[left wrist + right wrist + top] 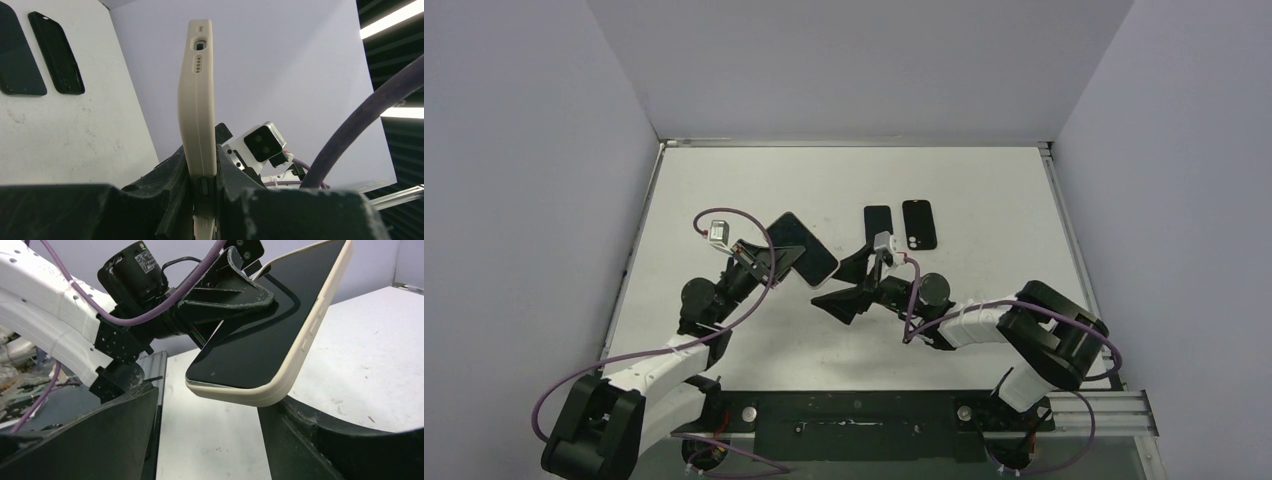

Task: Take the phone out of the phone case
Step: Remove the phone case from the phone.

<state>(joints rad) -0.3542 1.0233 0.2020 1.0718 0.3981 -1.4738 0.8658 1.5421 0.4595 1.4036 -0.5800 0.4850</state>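
A phone with a dark screen [255,347] sits in a cream case [300,367]. My left gripper [769,262] is shut on one long side of the cased phone [804,245] and holds it tilted above the table. In the left wrist view the case's edge [197,100] stands upright between the jaws of the left gripper [202,182]. My right gripper [844,285] is open just right of the phone's lower end. In the right wrist view that gripper [215,440] is wide open and empty, and the case's lower corner hangs just above its right finger [340,440].
Two flat dark phone-shaped items [878,222] [919,225] lie side by side on the white table behind the right gripper; both also show in the left wrist view [17,55] [55,52]. Grey walls close in the table [984,190] on three sides.
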